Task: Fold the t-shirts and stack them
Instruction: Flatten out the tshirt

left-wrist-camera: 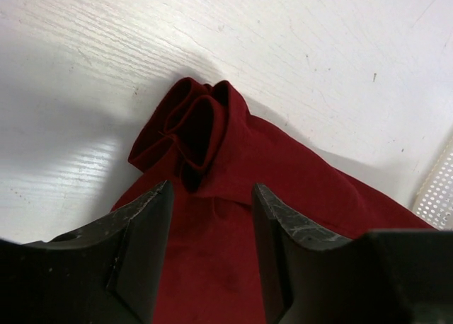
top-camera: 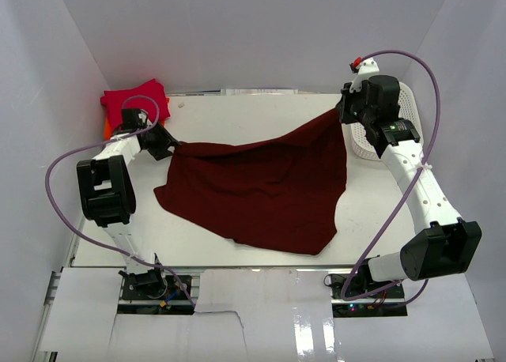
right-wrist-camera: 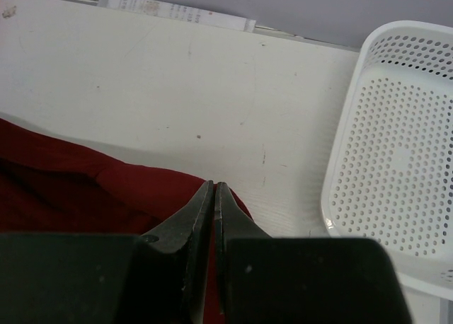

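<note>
White tabletop [top-camera: 261,117], walled on three sides. Spread across centre: dark maroon t-shirt [top-camera: 261,192], soft, light, limp; likely best taken at corners. Right gripper [right-wrist-camera: 214,191] pinched shut on far-right corner; left gripper [left-wrist-camera: 212,197] agape over bunched left corner. Mesh basket [right-wrist-camera: 396,140] crowding right edge; crimson t-shirt [top-camera: 134,101] far left; room toward near edge.

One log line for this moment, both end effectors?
left end effector open over maroon t-shirt | right end effector shut on it

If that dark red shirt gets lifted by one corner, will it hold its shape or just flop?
Probably flop: the maroon shirt sags from the right gripper pinching its corner. Likely light; a fingertip pinch holds it. Its bunched corner suggests pushing crumples it.
</note>
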### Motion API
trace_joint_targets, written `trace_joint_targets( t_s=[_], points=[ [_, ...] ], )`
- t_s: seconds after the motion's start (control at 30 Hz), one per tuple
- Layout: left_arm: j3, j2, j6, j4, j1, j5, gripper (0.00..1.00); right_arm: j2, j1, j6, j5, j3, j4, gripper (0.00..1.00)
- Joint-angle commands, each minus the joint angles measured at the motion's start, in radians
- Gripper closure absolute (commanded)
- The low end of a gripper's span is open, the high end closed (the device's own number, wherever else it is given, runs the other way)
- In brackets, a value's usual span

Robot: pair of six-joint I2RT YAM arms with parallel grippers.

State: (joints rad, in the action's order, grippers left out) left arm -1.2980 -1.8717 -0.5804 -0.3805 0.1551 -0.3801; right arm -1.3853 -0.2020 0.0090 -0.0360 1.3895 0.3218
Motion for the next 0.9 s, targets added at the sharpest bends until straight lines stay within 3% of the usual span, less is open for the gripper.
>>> trace_joint_targets(
  t_s=[0.0, 0.37, 0.77, 0.87],
  points=[
    [-0.034, -0.007, -0.006, 0.009, 0.003, -0.017, 0.42, 0.015, 0.006, -0.004, 0.015, -0.003, -0.056, 0.92],
    [-0.018, -0.024, -0.015, 0.026, 0.0, -0.029, 0.47, 0.011, 0.006, -0.004, 0.015, -0.004, -0.063, 0.92],
    [-0.012, -0.026, -0.025, 0.038, 0.0, -0.065, 0.76, 0.006, 0.006, -0.004, 0.028, -0.007, -0.056, 0.92],
    [-0.012, -0.027, -0.029, 0.04, 0.0, -0.072, 0.79, 0.006, 0.006, -0.004, 0.025, -0.007, -0.058, 0.92]
  ],
)
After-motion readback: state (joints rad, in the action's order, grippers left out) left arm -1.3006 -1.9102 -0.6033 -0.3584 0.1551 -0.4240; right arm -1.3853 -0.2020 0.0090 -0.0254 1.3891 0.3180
